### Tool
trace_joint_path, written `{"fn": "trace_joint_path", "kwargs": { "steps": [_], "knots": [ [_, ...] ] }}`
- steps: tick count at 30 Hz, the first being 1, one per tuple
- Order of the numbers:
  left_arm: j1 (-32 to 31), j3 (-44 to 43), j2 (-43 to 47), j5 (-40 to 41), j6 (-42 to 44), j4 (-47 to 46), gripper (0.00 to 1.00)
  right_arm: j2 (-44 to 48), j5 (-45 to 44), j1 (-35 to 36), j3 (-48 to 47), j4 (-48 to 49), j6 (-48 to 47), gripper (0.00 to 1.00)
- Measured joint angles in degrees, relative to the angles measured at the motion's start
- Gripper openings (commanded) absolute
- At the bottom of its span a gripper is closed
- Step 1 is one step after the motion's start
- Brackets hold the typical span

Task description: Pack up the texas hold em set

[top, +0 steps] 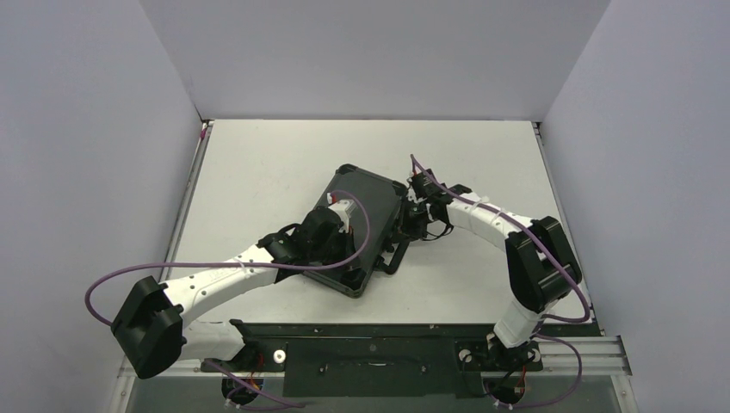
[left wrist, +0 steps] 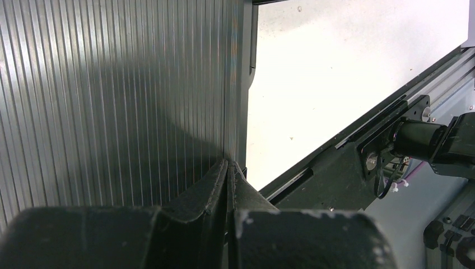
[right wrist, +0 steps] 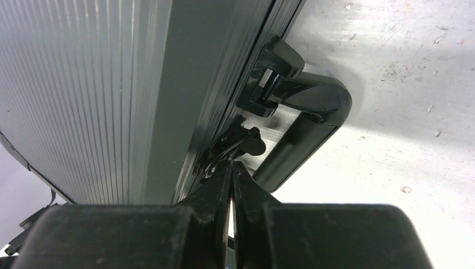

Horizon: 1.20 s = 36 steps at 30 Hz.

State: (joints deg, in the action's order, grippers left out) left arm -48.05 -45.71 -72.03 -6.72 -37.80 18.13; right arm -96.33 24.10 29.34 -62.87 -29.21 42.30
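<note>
2 grippers were found closed, nothing held. The briefcase [top: 372, 206] lay lid-down on the table [top: 258, 163], with the left gripper [left wrist: 228, 171] set against its ribbed lid [left wrist: 112, 84] and the right gripper [right wrist: 231, 171] at a latch [right wrist: 238, 147] beside the handle [right wrist: 313, 103]. Latching was judged in hand; a firm push on that latch was called for next.

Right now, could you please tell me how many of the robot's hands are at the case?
2. The left hand, shut, has its tips at the case's ribbed lid; the right hand, shut, is at the handle-side edge, just beside the handle. Neither is hidden.
</note>
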Motion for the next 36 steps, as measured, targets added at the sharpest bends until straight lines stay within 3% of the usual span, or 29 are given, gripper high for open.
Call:
{"fn": "trace_joint_path", "kwargs": {
  "steps": [36],
  "knots": [
    [-0.3, 1.3, 1.1, 0.4, -1.1, -0.9, 0.00, -5.6, -3.9, 2.3, -1.2, -3.2, -1.4, 0.00]
  ]
}}
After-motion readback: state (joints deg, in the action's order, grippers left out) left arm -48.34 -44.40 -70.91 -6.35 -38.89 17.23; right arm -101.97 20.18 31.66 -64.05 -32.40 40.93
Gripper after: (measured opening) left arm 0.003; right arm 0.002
